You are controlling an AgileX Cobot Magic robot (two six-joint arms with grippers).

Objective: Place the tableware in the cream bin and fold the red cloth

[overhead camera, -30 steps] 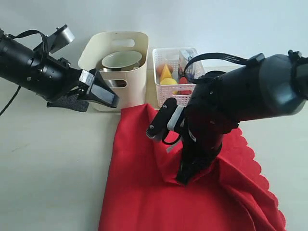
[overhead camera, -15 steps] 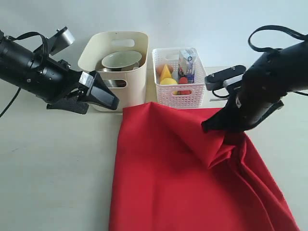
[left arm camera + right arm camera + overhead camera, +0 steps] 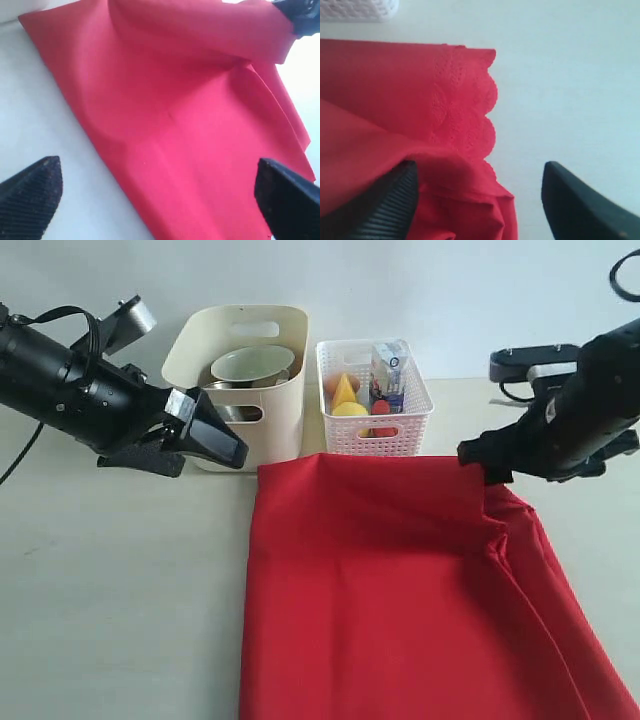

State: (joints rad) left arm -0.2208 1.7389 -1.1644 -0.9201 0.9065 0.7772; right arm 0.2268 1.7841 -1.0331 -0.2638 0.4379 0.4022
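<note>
Left hand (image 3: 157, 172) and right hand (image 3: 481, 172) gape empty; lattice basket (image 3: 392, 436) sits just beside red cloth (image 3: 400, 590)

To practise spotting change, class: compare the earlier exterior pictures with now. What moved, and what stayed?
The right gripper pulled a fold of the red cloth from its middle out to the right, then opened its fingers and let go. The left gripper, cream bin and white basket stayed put.
</note>
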